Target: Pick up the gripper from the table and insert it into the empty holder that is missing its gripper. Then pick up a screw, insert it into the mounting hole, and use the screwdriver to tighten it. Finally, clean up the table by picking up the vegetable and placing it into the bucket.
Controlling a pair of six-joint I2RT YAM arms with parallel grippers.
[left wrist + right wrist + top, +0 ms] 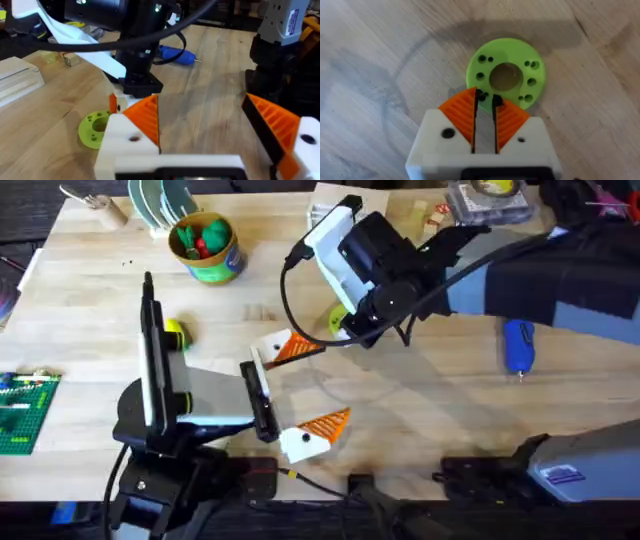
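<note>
My left gripper (305, 388) (200, 107) stands wide open at the table's middle. Each white holder (265, 355) (127, 145) carries an orange ribbed gripper (296, 347) (145, 117). My right gripper (347, 332) (486, 97) hangs over the near edge of a lime-green disc (338, 320) (506, 77) (95, 129), shut to a narrow slit. A dark speck sits at its tips; I cannot tell what it is. The blue screwdriver (518, 345) (175, 54) lies to the right. The yellow vegetable (175, 330) rests beside the left arm. The bucket (207, 248) at the back left holds green and red toys.
A green studded plate (22, 410) lies at the left edge. Stacked plates (160, 200) and a pale box (345, 198) stand along the back, with small items (485, 198) at the back right. The right arm's base (560, 465) is at the front right.
</note>
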